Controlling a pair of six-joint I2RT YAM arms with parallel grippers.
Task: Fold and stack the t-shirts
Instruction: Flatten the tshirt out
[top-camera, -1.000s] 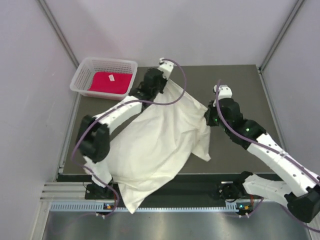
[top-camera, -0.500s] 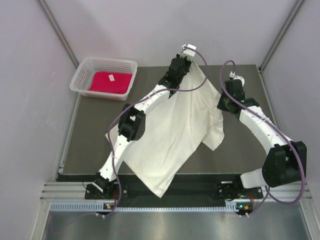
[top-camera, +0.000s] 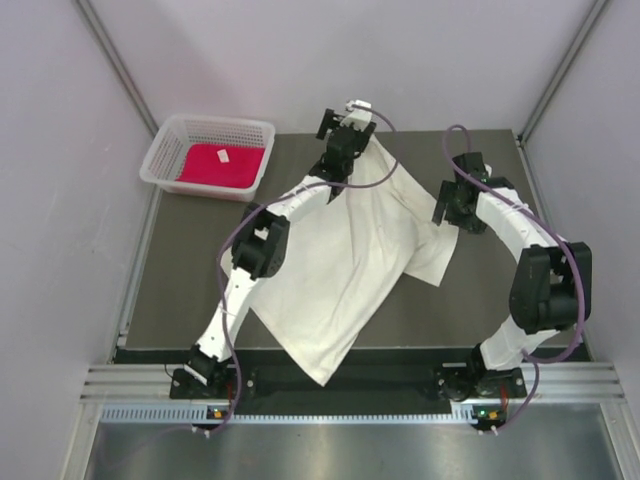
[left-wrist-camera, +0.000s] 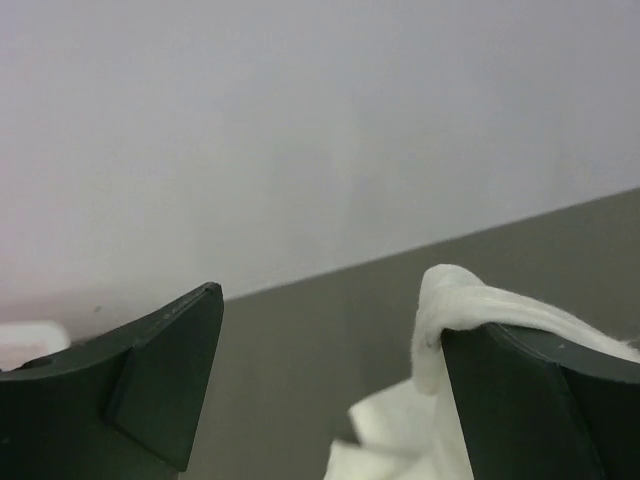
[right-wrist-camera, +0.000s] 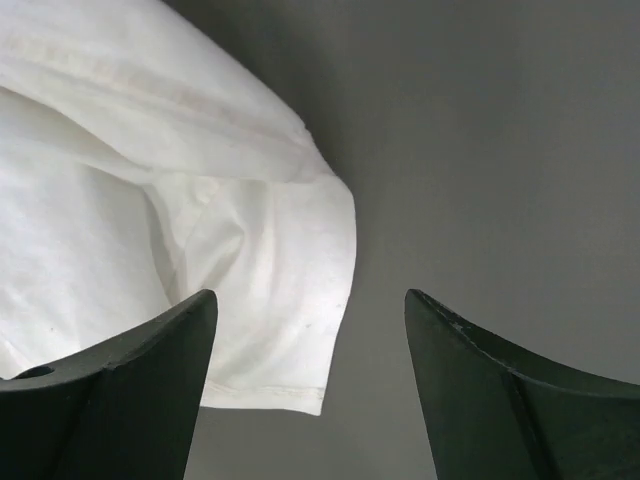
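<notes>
The cream-white t-shirt is spread for folding toward the tabletop's far edge, apparently draped on the open left jaws, while the right jaws are held open and empty.

The t-shirt between the hands is plain cream-white all over. Both the left hand and the right hand have dark, near-black fingers. Away to the left hand's left, the second t-shirt is bright red-magenta with a small white tag, inside a white mesh basket. The bench is dull dark grey-brown.
</notes>
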